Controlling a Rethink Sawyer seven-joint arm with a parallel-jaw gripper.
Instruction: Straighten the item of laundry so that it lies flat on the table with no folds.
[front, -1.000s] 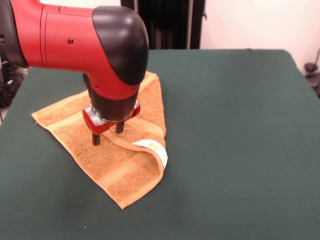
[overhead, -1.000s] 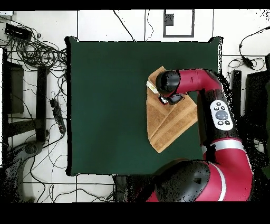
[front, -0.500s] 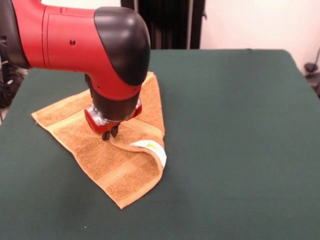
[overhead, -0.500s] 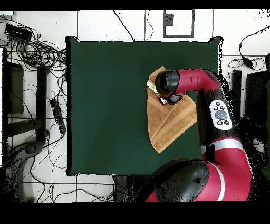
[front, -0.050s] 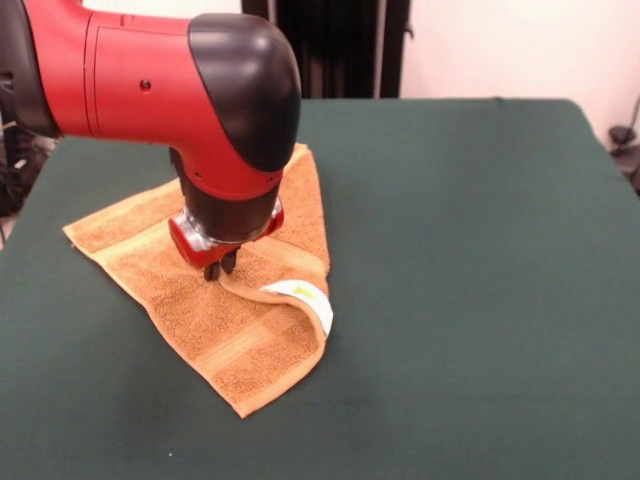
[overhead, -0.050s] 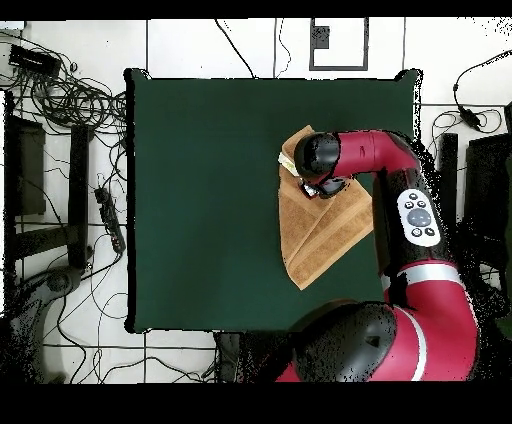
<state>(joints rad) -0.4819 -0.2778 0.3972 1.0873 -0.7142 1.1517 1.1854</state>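
Orange-tan terry towel (front, -0.050s: 215, 310) lies folded into a triangle on your table (front, -0.050s: 470, 260), spreading left of and beneath your gripper (front, -0.050s: 219, 268). Its fingers are clenched on the folded-over flap's edge, likely so you can peel it back; white label (front, -0.050s: 305, 296) sits just right.

A: Where could anything pass?
B: The green surface (front, -0.050s: 480, 250) lies bare on the whole side away from the towel (front, -0.050s: 240, 340).
A: And what blocks?
B: The red arm (front, -0.050s: 150, 80) hangs low over the towel, jaws pinched on a raised fold beside the label (front, -0.050s: 305, 293).
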